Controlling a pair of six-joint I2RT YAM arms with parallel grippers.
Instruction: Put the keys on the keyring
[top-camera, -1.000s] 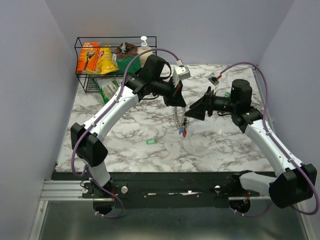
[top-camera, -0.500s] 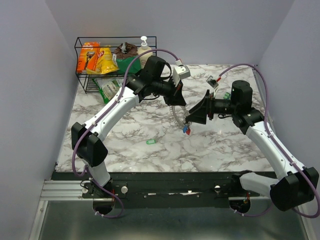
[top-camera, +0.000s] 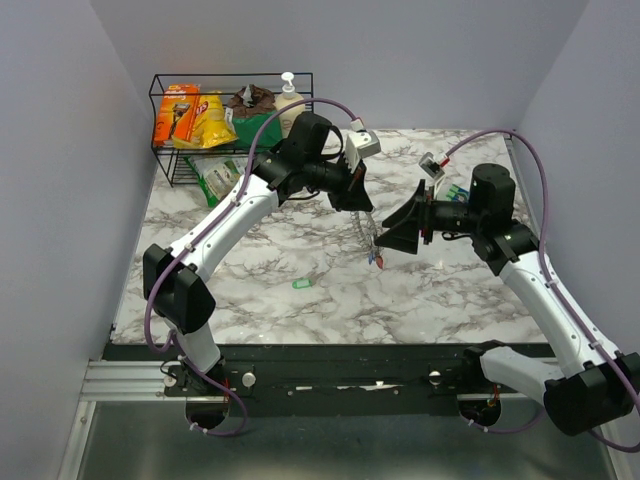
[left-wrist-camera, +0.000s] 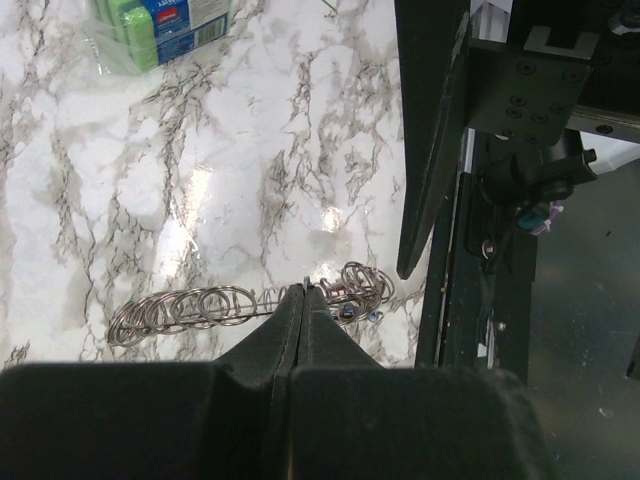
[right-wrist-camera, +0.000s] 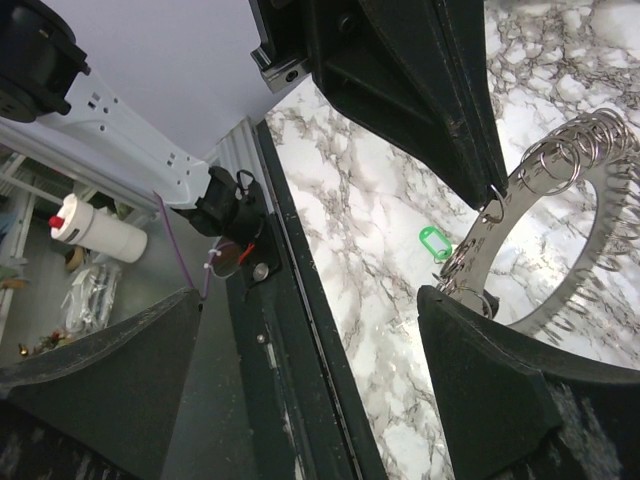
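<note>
Left pincer (left-wrist-camera: 303, 297) is clenching on the thin wire of the keyring (left-wrist-camera: 185, 308). It is presenting the ring over the middle of the marble surface (top-camera: 250, 260), apparently lifted clear. Small split rings are bunching on either side of the grip. Red and blue keys (top-camera: 375, 260) are dangling at the ring's low end, so those two look threaded on.

Right pincer (top-camera: 390, 235) is hanging released, jaws wide apart and gripping nothing. It is hovering just beside the hanging ring, with one finger close to the bottom cluster. Cannot tell if they are touching.

Green key tag (right-wrist-camera: 432, 242) is lying loose on the surface, well apart from the ring, toward the near-left of it in the top view. Green packet (left-wrist-camera: 160, 25) is sitting at the far side and is not part of this.

Judged step: between keys. Left arm is acting as the holder and right arm is free to take the ring over. Task looks partly done, with at least the green one outstanding.

Next move probably calls for:
- the right arm going to the hanging ring and pinching it to take it over
- the left grip opening to let go of the ring just after the right one closes

The ring is thin, so the grasp is needing a precise approach.
</note>
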